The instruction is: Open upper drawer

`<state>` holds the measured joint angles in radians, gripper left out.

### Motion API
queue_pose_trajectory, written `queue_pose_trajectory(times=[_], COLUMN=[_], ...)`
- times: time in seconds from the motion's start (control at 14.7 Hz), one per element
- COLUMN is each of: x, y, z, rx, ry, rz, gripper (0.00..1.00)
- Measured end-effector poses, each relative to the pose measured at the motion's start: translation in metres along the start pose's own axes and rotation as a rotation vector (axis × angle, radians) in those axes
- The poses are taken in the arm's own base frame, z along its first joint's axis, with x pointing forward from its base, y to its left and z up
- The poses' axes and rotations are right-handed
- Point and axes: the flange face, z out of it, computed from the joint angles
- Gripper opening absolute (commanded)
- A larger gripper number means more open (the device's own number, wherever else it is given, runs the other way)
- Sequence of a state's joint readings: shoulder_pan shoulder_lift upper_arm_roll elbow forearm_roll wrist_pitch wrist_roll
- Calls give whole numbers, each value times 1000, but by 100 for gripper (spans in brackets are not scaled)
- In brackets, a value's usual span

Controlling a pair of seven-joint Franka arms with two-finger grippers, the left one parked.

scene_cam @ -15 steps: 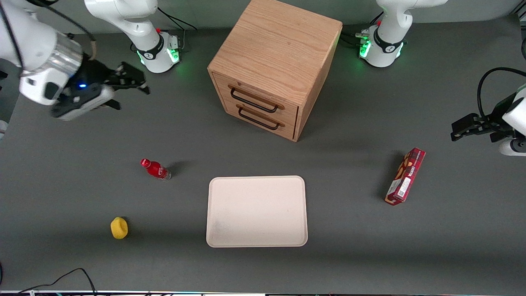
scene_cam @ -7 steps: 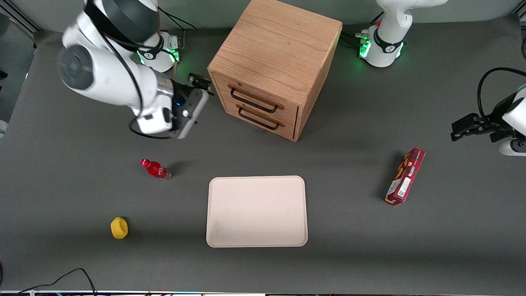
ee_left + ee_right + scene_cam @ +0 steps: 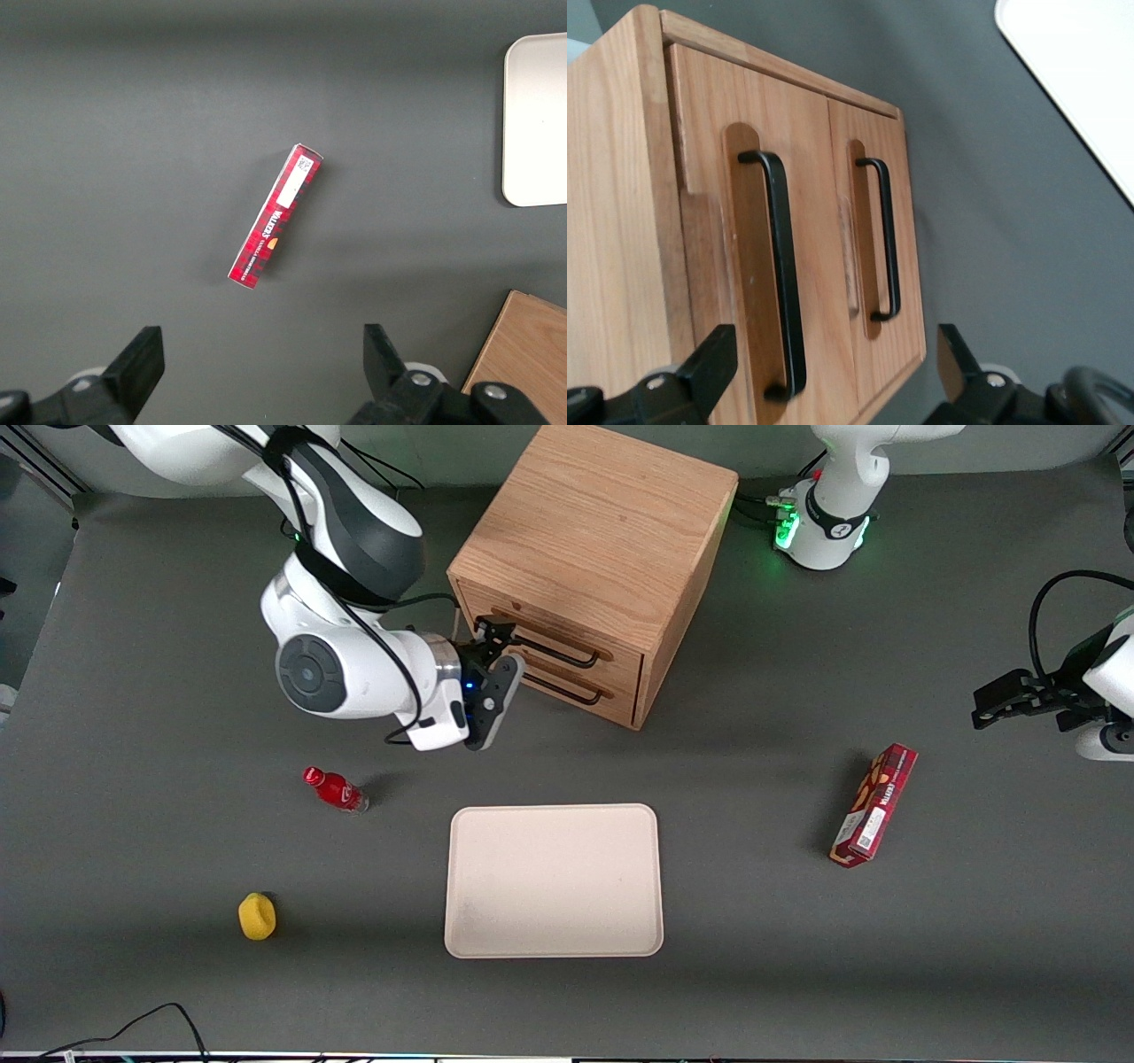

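Note:
The light oak cabinet (image 3: 594,522) stands at the back of the table. Its upper drawer (image 3: 625,657) is closed, with a black wire handle (image 3: 547,644). The lower drawer's handle (image 3: 558,685) sits just below. My right gripper (image 3: 493,636) hovers in front of the drawer fronts, at the working arm's end of the upper handle, fingers open and empty. In the right wrist view the upper drawer (image 3: 815,221) and its handle (image 3: 784,274) lie between the open fingertips (image 3: 713,359), with the lower handle (image 3: 886,239) beside it. The gripper (image 3: 833,367) touches nothing.
A beige tray (image 3: 554,948) lies nearer the front camera than the cabinet. A red bottle (image 3: 335,789) and a yellow object (image 3: 257,917) lie toward the working arm's end. A red box (image 3: 873,806) lies toward the parked arm's end and shows in the left wrist view (image 3: 275,221).
My right arm has swung from the working arm's end of the table across to the cabinet front. The gripper now faces the drawers. The drawers have not moved.

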<state>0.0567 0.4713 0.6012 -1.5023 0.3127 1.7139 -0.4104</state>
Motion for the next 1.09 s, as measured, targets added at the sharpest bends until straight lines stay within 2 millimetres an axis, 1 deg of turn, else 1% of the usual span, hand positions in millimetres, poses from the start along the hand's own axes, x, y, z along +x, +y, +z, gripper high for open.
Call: queue_pose_trajectory(times=[0.27, 0.54, 0.75, 0.88, 1.09], x=[14, 15, 15, 16, 16], y=[1, 3, 2, -1, 3], z=[37, 67, 78, 82, 86], rx=[23, 22, 20, 20, 7], ry=[1, 1, 1, -2, -9], rz=[-12, -6, -6, -9, -13], gripper=[100, 100, 100, 100, 100])
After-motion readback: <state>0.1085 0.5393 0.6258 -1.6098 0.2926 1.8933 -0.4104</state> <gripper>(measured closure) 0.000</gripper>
